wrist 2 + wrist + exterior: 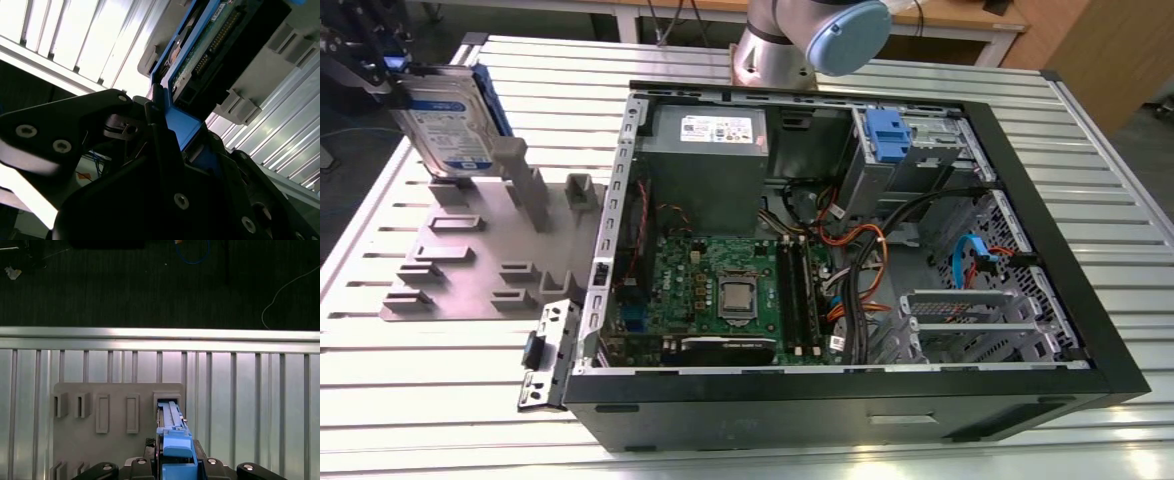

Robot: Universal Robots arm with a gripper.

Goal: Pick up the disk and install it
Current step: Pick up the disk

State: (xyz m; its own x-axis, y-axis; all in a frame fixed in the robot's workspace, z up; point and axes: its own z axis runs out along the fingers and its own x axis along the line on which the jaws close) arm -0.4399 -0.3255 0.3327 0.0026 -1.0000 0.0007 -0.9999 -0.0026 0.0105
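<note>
Gripper (398, 72): opening at the top edge of the disk (447, 120), fingers (75, 135) letting go of the blue carrier.
Disk: upright, at the exterior view's far left, over the end slot of the grey holder (480, 270); whether its lower edge is clear of the slot cannot be told.
Holder: flat on the slatted table (454, 400).
Open case (1047, 210): beside the holder, on the exterior view's right; motherboard (720, 290) inside.
</note>
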